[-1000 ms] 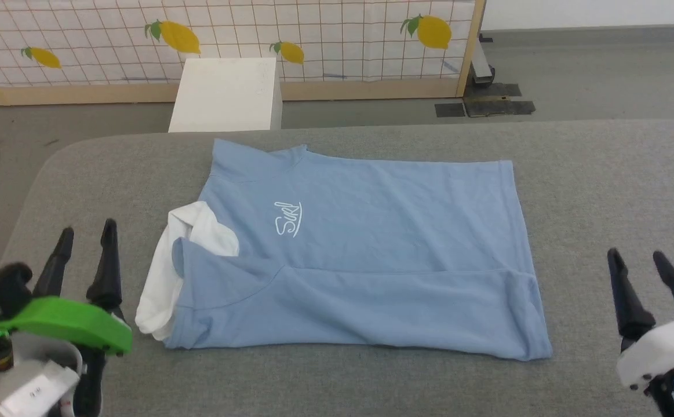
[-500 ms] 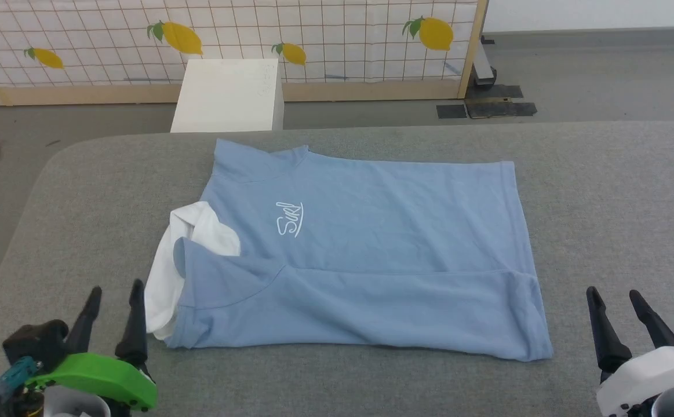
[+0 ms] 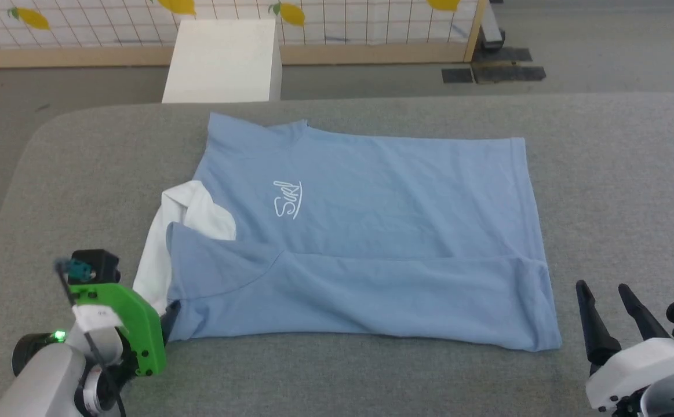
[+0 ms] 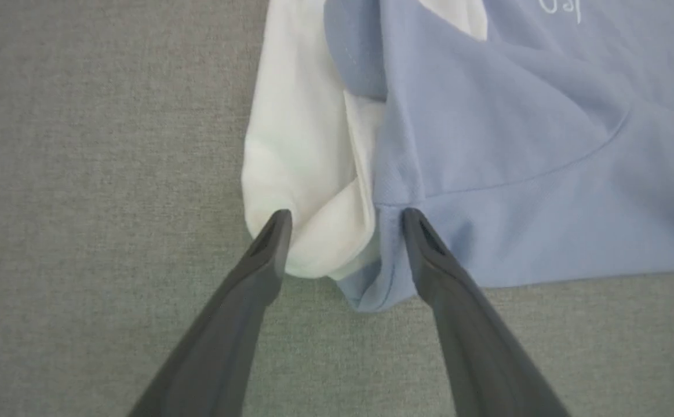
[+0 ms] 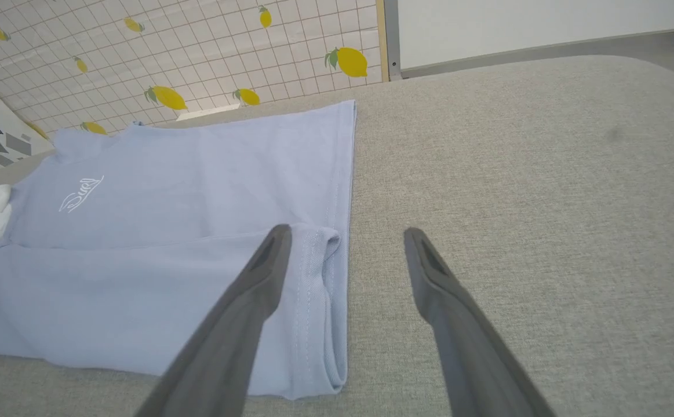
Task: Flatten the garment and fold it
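white cursive logo (image 3: 287,200) on garment (image 3: 400,231), starts "S" (rest unreadable)

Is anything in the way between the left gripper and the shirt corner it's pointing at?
Nothing visible. The left gripper, open, frames the near corner of the shirt beside the white collar, with just grey padding around it.

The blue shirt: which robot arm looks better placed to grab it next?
Left, probably. The left gripper, open, straddles the near corner of the shirt, where its white collar meets blue fabric. The right gripper, also open, hangs beside the hem.
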`<state>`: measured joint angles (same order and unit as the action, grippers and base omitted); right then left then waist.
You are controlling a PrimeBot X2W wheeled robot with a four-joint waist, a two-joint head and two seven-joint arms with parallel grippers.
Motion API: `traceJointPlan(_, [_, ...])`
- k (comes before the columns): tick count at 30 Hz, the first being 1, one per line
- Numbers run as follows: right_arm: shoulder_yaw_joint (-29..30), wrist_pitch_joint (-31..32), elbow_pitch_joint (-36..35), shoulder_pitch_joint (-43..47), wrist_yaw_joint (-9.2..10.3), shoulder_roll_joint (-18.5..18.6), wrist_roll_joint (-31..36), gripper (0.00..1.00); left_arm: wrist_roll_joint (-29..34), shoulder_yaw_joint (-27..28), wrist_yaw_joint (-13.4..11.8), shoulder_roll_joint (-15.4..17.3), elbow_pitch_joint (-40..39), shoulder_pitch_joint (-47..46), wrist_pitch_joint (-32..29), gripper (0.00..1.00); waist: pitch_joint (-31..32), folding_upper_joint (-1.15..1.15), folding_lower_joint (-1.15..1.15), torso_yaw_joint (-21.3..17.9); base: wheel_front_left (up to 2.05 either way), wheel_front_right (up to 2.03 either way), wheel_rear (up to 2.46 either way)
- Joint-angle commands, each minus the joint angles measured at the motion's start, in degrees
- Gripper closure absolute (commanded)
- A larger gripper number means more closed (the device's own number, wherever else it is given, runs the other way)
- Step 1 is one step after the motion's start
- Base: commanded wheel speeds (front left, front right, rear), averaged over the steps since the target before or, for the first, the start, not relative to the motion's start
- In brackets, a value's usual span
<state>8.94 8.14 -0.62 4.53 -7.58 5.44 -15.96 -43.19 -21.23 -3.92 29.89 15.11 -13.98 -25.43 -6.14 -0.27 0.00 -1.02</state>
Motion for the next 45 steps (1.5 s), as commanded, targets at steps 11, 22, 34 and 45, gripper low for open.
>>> traceJointPlan(11, [-0.82, -0.53, -1.04, -3.03, 0.09, -1.71, 1.91, 0.0, -0.94, -4.79, -2.92, 2.66, 3.68, -4.55, -18.85, 0.0, -6.53, 0.27, 0.0, -2.68, 0.0, 0.0, 0.0])
traceJointPlan(22, [-2.03, 4.68, -2.15, -3.73, 0.09, -1.32, 6.33, 0.0, -5.12, -2.15, -4.11, 2.46, 0.25, -1.64, -19.45, 1.0, -6.03, 0.27, 0.0, -3.0, 0.0, 0.0, 0.0])
traceJointPlan(34, [-8.13, 39.48, -0.95, -10.68, 0.09, 1.5, 13.87, 0.0, -6.74, 1.28, -6.77, 4.02, -8.91, 2.16, -17.2, 1.0, -6.75, 0.27, 0.0, -1.7, 0.0, 0.0, 0.0])
traceJointPlan(45, [-12.32, 51.31, 3.51, -13.26, 0.09, 2.92, 12.86, 0.0, -6.9, 1.88, -6.88, 4.2, -10.07, 2.07, -16.1, 1.0, -8.87, 0.27, 0.0, -0.64, 0.0, 0.0, 0.0])
